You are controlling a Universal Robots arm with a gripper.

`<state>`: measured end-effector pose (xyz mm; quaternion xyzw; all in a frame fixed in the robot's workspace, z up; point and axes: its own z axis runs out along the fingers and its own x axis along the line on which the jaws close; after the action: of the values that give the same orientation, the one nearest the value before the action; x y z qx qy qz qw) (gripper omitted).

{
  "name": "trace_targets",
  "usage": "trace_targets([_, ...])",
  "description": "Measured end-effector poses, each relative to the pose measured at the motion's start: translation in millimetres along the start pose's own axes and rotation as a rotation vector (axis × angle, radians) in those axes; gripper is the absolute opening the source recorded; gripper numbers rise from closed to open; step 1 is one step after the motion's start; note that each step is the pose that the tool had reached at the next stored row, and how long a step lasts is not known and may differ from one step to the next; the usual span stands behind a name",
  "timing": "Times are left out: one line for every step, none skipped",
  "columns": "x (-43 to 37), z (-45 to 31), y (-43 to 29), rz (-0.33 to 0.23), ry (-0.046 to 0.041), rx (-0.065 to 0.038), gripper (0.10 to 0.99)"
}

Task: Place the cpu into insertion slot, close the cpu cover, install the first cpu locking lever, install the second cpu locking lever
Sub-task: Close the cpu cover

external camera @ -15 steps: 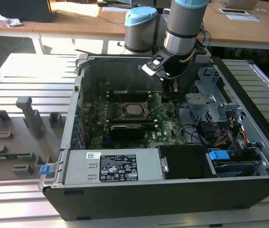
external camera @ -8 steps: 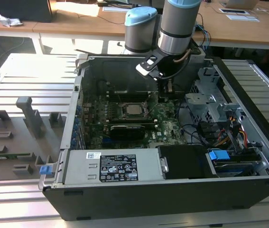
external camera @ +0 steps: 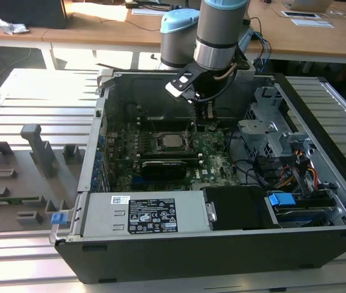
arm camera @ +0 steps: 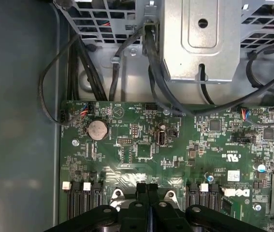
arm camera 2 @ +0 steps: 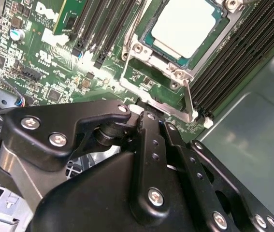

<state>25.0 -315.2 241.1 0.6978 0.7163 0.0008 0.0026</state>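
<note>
Second wrist view | cpu (arm camera 2: 182,24) seated under cpu cover (arm camera 2: 214,43), seemingly | my hand (arm camera: 148,188) pinched closed, nothing held | locking lever (arm camera 2: 188,99): thin, stiff, springy, take its free end

We see a pale slatted metal counter (external camera: 32,85) catching daylight, and behind it long wooden desks (external camera: 99,30) with a bright sun patch (external camera: 96,11), loose papers (external camera: 311,22) and a crumpled white sheet (external camera: 11,26) toward the exterior view's left.
</note>
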Motion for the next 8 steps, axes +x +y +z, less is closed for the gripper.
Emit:
trace_targets([0.0,0.0,-1.2,0.000,0.0000,0.000,0.106])
trace_targets([0.1,0.0,-2.2,0.000,0.0000,0.000,0.106])
trace_targets([0.1,0.0,-3.4,0.000,0.0000,0.000,0.106])
trace_targets([0.1,0.0,-4.4,0.000,0.0001,0.000,0.106])
trace_targets([0.2,0.0,-6.0,0.000,0.0000,0.000,0.106])
trace_targets([0.2,-0.1,-7.7,0.000,0.0000,0.000,0.106])
trace_targets([0.2,0.0,-8.7,0.000,0.0000,0.000,0.106])
trace_targets([0.3,0.0,-9.8,0.000,0.0000,0.000,0.106])
